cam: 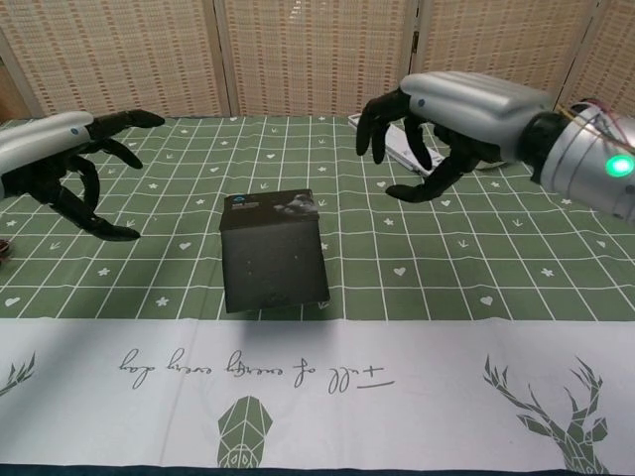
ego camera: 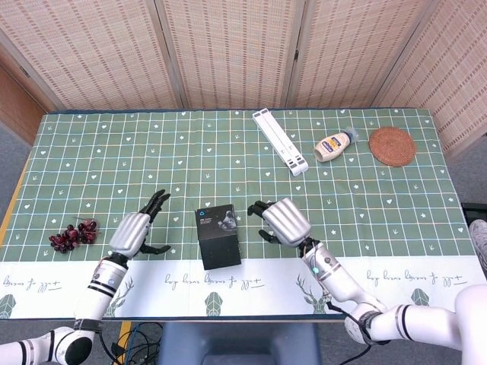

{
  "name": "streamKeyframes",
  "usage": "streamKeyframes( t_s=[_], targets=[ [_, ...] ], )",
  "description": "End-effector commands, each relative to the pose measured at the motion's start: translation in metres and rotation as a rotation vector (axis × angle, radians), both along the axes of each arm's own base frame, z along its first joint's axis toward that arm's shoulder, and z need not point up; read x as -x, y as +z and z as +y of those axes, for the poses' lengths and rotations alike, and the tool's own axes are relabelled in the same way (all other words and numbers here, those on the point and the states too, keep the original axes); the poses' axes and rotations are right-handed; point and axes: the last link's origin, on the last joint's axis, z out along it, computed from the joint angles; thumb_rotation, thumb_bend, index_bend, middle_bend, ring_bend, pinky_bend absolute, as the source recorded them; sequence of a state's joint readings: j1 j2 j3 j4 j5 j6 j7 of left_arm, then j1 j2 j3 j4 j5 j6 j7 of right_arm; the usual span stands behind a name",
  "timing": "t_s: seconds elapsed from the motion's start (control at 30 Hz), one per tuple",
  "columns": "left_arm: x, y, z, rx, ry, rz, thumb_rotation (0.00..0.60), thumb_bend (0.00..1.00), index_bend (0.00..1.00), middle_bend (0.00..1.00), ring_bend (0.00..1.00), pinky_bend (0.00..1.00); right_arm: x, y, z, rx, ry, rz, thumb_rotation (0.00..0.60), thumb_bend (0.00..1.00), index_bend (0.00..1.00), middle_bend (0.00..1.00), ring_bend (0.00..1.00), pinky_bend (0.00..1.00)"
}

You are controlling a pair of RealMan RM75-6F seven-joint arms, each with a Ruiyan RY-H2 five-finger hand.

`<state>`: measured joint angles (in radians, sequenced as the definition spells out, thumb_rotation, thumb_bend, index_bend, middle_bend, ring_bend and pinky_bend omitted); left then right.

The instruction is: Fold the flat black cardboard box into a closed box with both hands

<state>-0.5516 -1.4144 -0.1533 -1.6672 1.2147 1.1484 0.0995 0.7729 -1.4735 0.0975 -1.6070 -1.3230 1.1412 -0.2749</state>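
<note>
The black cardboard box (ego camera: 218,235) stands open on the green tablecloth near the front edge, its top showing a small blue mark and a grey picture (cam: 272,249). My left hand (ego camera: 137,230) hovers to the box's left, fingers spread, holding nothing (cam: 62,164). My right hand (ego camera: 283,221) hovers to the box's right, fingers loosely curved and apart, also empty (cam: 446,114). Neither hand touches the box.
A bunch of dark red grapes (ego camera: 72,235) lies at the left. A white flat stand (ego camera: 281,141), a mayonnaise bottle (ego camera: 333,146) and a round woven coaster (ego camera: 392,146) sit at the back right. A folding screen closes off the far side.
</note>
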Motion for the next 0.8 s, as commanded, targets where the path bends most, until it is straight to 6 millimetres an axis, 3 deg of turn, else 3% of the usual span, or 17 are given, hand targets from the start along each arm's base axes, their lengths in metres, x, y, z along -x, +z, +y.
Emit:
streamKeyframes(
  t_s=[0.03,0.17,0.5,0.8],
  targets=[
    [0.018,0.019,-0.007,-0.118,-0.01,0.081,0.6,0.07,0.14,0.08,0.17,0.54,0.029,0.033,0.014,0.015,-0.074,-0.006,0.6,0.32,0.37,0.42,0.58,0.8],
    [0.034,0.038,-0.018,-0.225,0.0,0.164,0.6,0.07,0.19,0.09,0.17,0.53,0.056,0.061,0.026,0.049,-0.128,-0.005,0.6,0.33,0.37,0.44,0.53,0.72],
    [0.069,0.08,-0.066,-0.355,0.093,0.294,0.6,0.07,0.19,0.12,0.16,0.52,0.12,0.113,0.067,0.157,-0.219,-0.021,0.6,0.33,0.37,0.46,0.51,0.7],
    [0.078,0.086,-0.106,-0.361,0.14,0.313,0.6,0.07,0.19,0.11,0.16,0.49,0.16,0.139,0.108,0.26,-0.336,-0.031,0.6,0.33,0.37,0.46,0.51,0.7]
  ],
)
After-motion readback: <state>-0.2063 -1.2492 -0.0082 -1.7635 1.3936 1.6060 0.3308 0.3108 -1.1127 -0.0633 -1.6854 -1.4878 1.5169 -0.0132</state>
